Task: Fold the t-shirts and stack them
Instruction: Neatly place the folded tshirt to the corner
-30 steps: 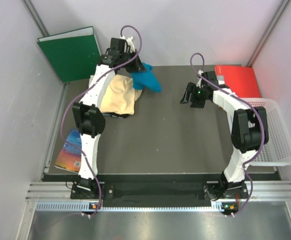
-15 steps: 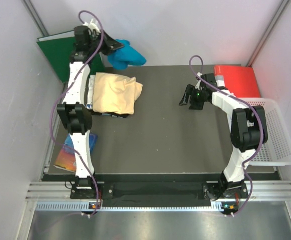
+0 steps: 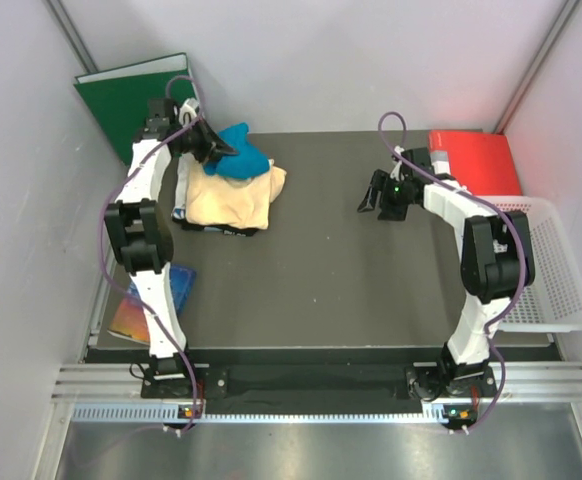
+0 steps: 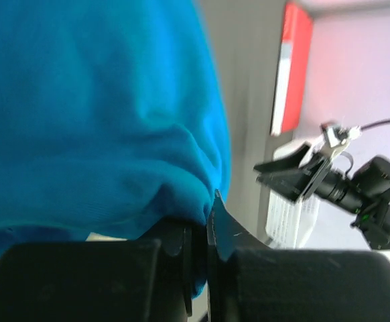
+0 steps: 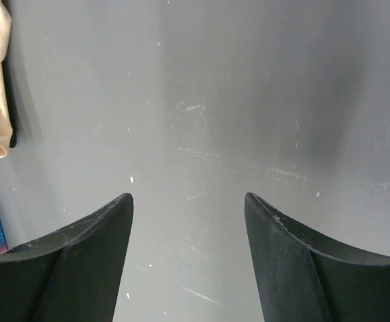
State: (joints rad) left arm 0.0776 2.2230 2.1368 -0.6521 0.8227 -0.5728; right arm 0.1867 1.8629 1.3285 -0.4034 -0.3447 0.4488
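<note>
Two grippers on my screen: left gripper (image 3: pixel 214 148) clamped tight on the bunched teal t-shirt (image 3: pixel 243 160), pale yellow t-shirt (image 3: pixel 233 198) lying just beneath it; right gripper (image 5: pixel 188 215) spread wide, holding nothing, above the worktop (image 5: pixel 248 100).

Left gripper (image 3: pixel 221 150) reaches far back, jaws clamped; right gripper (image 3: pixel 375 194) hovers, jaws apart.

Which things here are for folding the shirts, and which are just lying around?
For the job:
- teal-blue t-shirt, pinched in the left gripper
- pale yellow-orange t-shirt

Just lying about:
- green binder
- red folder
- white basket
- colourful book
</note>
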